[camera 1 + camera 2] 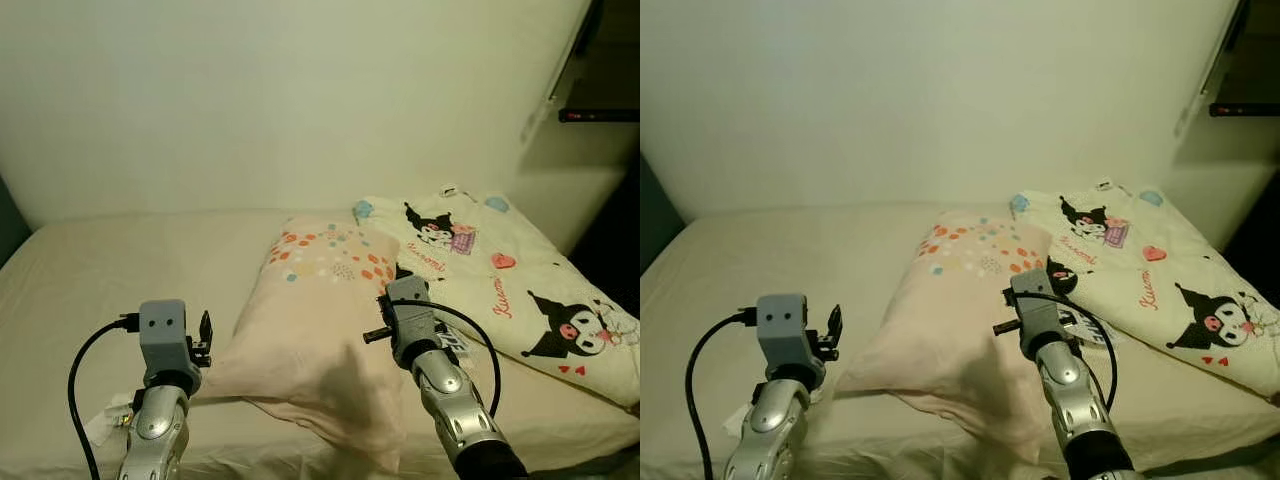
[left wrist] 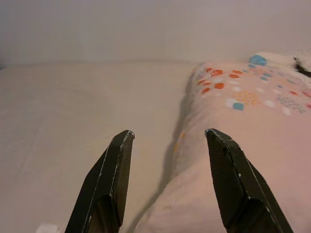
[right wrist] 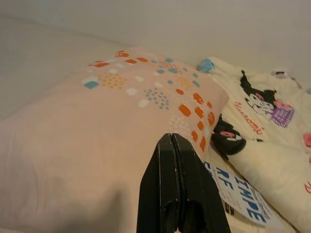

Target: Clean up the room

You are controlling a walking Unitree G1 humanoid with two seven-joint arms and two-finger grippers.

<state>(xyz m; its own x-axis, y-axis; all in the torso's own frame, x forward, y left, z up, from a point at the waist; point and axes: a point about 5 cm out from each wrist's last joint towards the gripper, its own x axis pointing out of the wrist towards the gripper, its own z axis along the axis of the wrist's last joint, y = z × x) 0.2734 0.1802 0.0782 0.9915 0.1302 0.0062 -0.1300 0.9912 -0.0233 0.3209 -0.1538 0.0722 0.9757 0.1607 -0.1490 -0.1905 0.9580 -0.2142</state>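
Pillow [image 1: 320,330] and folded blanket [image 1: 500,280] lie askew on the bed [image 1: 110,270]; tidying looks barely begun. Left gripper [image 2: 167,145] fingers released, right gripper [image 3: 172,165] clenched empty.

Left arm [image 1: 155,425]: raised and pointing forward, with a grey wrist block above the silver forearm and a black cable looping out from the block's left side. Left tool [image 2: 167,141]: open, its two black fingers [image 2: 114,170] spread well apart, tips level.

Right arm [image 1: 455,410]: raised, angled forward and slightly inward, with a black cable arching along the forearm. Right tool [image 3: 171,141]: closed, both fingers pressed flat together along their length, nothing between them.
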